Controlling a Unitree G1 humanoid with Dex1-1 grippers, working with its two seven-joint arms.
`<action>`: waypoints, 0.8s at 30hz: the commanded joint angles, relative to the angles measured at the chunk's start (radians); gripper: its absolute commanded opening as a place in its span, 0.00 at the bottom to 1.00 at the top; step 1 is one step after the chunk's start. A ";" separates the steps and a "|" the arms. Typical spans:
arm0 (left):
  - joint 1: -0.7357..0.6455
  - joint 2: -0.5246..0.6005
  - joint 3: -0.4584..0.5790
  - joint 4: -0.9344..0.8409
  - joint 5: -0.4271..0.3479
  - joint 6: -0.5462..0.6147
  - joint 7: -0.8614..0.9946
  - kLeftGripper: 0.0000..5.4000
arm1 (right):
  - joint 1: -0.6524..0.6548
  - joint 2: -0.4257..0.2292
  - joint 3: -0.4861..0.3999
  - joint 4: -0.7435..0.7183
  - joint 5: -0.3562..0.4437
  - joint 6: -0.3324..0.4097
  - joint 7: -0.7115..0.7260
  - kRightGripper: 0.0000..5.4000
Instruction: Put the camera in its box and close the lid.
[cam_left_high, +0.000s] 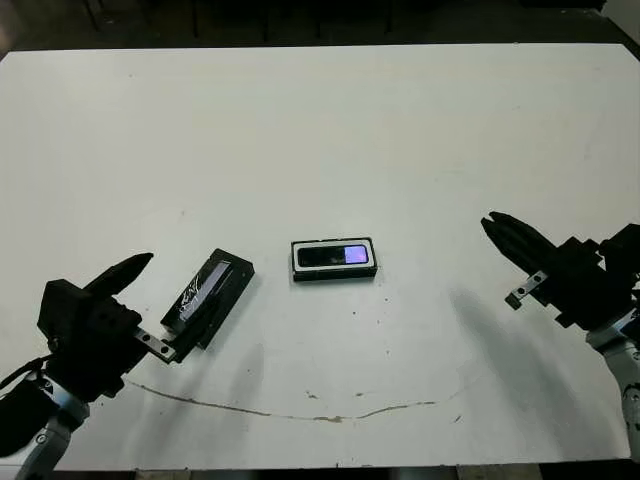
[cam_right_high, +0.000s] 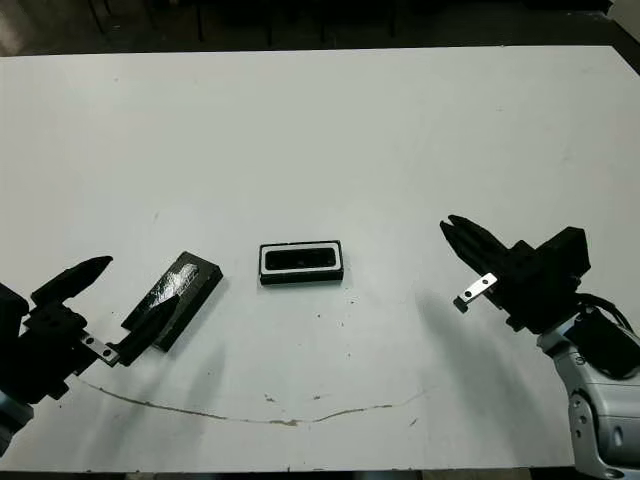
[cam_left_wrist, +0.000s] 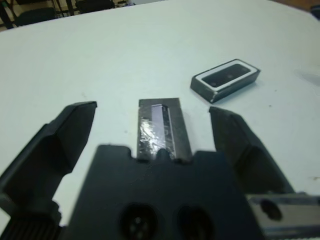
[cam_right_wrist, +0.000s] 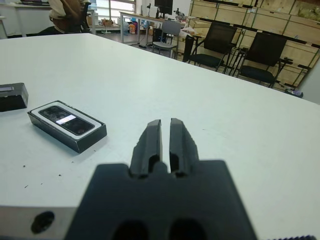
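Note:
The box (cam_left_high: 334, 277), black-walled with a white lining, sits at the middle of the table. Inside it lies the camera (cam_left_high: 335, 255), dark with a bluish-purple patch at its right end. To the left the lid (cam_left_high: 208, 297) lies at an angle, silvery patch facing up. My left gripper (cam_left_high: 165, 302) is open, its fingers (cam_left_wrist: 70, 125) reaching along both sides of the lid's near end; I cannot tell whether they touch it. At the right my right gripper (cam_left_high: 490, 225) is shut and holds nothing, well away from the box and pointing past it.
The white table (cam_left_high: 320, 130) has a thin brown line (cam_left_high: 300, 410) running along near its front edge. In the right wrist view, chairs (cam_right_wrist: 215, 42), crates and a person (cam_right_wrist: 67, 7) show beyond the far side of the table.

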 joint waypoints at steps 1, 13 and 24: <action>0.018 -0.002 -0.010 0.024 -0.021 -0.017 -0.007 1.00 | 0.003 -0.015 0.013 0.022 -0.005 -0.004 0.009 0.00; 0.022 0.022 -0.074 0.065 0.035 -0.061 0.020 1.00 | 0.016 -0.021 0.017 0.013 -0.024 -0.013 -0.008 0.00; 0.034 0.018 -0.147 0.116 0.141 -0.104 0.049 1.00 | 0.016 -0.016 0.025 0.035 -0.015 -0.039 0.001 0.00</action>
